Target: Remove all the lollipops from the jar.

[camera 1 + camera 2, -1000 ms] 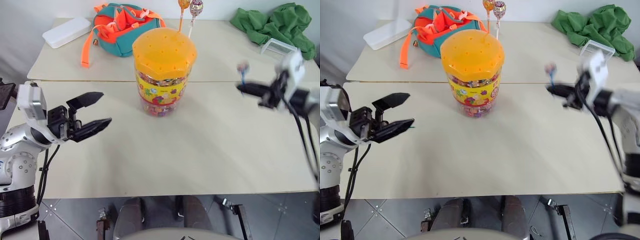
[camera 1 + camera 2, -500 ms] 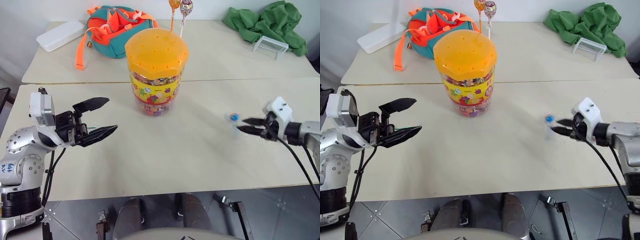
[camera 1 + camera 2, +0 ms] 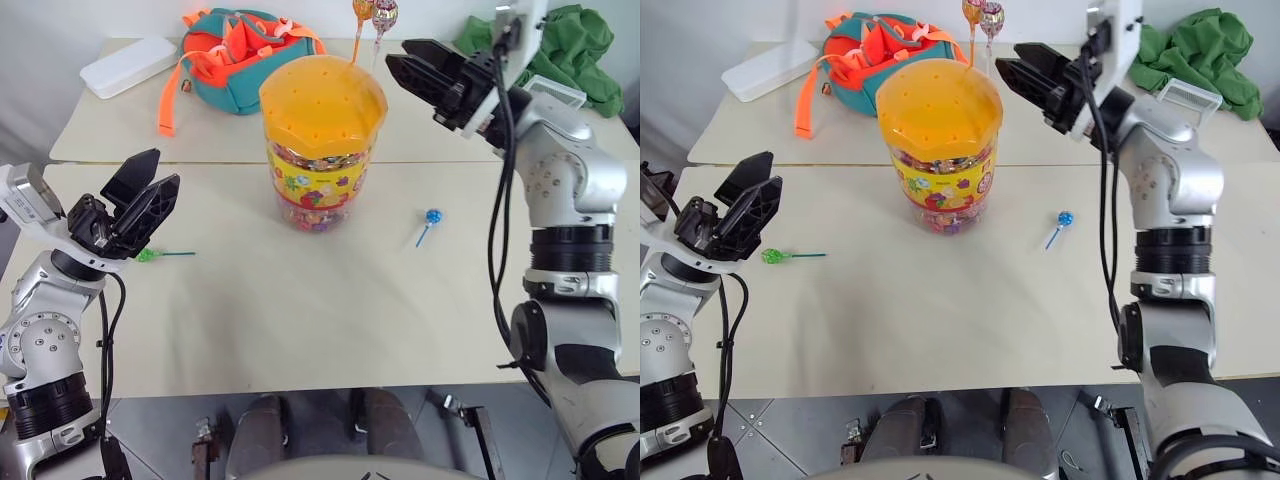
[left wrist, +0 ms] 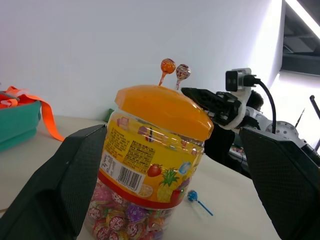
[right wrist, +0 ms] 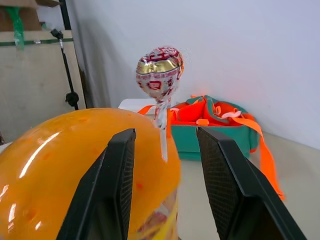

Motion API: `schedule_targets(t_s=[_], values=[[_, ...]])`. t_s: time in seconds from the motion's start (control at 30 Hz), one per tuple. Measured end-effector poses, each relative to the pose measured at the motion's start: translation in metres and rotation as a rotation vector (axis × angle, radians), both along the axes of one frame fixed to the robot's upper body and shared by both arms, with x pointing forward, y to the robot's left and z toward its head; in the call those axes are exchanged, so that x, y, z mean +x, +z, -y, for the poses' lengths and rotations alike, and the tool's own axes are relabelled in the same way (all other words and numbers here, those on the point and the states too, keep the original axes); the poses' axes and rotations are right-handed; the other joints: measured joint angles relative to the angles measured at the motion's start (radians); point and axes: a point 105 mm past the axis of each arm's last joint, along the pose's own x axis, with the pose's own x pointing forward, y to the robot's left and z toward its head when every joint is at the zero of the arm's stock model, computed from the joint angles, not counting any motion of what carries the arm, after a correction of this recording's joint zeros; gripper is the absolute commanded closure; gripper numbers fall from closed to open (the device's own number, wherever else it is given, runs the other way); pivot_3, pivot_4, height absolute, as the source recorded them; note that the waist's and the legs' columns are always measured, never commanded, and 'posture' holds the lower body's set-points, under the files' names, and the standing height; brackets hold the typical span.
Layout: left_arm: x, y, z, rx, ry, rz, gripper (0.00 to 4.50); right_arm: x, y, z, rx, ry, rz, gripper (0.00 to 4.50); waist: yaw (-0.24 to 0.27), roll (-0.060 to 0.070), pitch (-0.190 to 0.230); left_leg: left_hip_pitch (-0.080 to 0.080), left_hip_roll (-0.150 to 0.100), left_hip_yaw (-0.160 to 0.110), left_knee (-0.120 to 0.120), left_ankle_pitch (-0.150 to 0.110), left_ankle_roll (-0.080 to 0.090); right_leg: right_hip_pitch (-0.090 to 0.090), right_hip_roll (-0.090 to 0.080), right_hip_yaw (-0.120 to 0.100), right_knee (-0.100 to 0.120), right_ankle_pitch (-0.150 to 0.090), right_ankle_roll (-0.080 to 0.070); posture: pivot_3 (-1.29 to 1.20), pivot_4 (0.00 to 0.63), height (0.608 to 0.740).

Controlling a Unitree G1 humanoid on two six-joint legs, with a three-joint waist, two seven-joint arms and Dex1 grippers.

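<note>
Bright, even light; glare on jar (image 5: pixel 60 155) lid

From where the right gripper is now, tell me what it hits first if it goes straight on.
Most likely the pink lollipop: the right gripper, fingers open, is lined up on its stick standing in the jar lid, beside the orange lollipop. How far off it is remains unclear.

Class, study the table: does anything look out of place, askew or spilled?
Two lollipops lie loose on the table: a green lollipop near the left gripper and a blue lollipop right of the jar. Two more still stand in its lid. Nothing is spilled or damaged; the jar stands upright.
</note>
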Motion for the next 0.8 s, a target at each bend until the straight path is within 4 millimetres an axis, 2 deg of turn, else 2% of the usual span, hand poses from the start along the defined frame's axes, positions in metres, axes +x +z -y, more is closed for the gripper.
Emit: schedule_targets(t_s=[0.1,0.23,0.33,0.47,0.53,0.7,0.8], values=[[0.001,-0.001,0.003,-0.001,-0.009,-0.003,0.0,0.005,0.004,-0.016,-0.014,0.011,-0.001,2.5,-0.004,0.0,0.0,0.0,0.0,0.0,0.0,0.0,0.0,0.0,0.001,0.0,0.0,0.0,0.0,0.0,0.15,0.74],[0.001,-0.001,0.004,-0.003,-0.006,-0.004,0.0,0.008,0.001,-0.02,-0.016,0.017,-0.015,2.5,-0.004,0.0,0.0,0.0,0.0,0.0,0.0,0.0,0.0,0.0,0.001,0.0,0.0,0.0,0.0,0.0,0.15,0.74],[0.002,-0.002,0.004,-0.01,-0.003,-0.002,0.0,0.007,-0.003,-0.025,-0.015,0.046,-0.025,3.11,-0.004,0.0,0.0,0.0,0.0,0.0,0.0,0.0,0.0,0.0,0.001,0.0,0.0,0.0,0.0,0.0,0.15,0.74],[0.002,-0.002,0.004,-0.019,0.0,-0.002,0.0,0.006,0.0,-0.027,-0.013,0.065,-0.015,4.45,-0.004,0.0,0.0,0.0,0.0,0.0,0.0,0.0,0.0,0.0,0.001,0.0,0.0,0.0,0.0,0.0,0.15,0.74],[0.002,0.0,0.004,-0.021,-0.002,0.005,0.0,0.005,0.002,-0.026,-0.008,0.068,-0.004,4.48,-0.005,0.0,0.0,0.0,0.0,0.0,0.0,0.0,0.0,0.0,0.001,0.0,0.0,0.0,0.0,0.0,0.15,0.74],[0.002,0.008,0.01,-0.018,-0.035,0.054,0.0,0.004,0.018,-0.006,0.095,0.061,0.06,4.48,-0.005,0.0,0.0,0.0,0.0,0.0,0.0,0.0,0.0,0.0,0.001,0.0,0.0,0.0,0.0,0.0,0.15,0.74],[0.0,0.011,0.019,0.037,-0.092,0.091,0.0,0.001,0.03,0.023,0.109,0.012,0.096,4.48,0.003,0.0,0.0,0.0,0.0,0.0,0.0,0.0,0.0,0.0,0.001,0.0,0.0,0.0,0.0,0.0,0.15,0.74]])
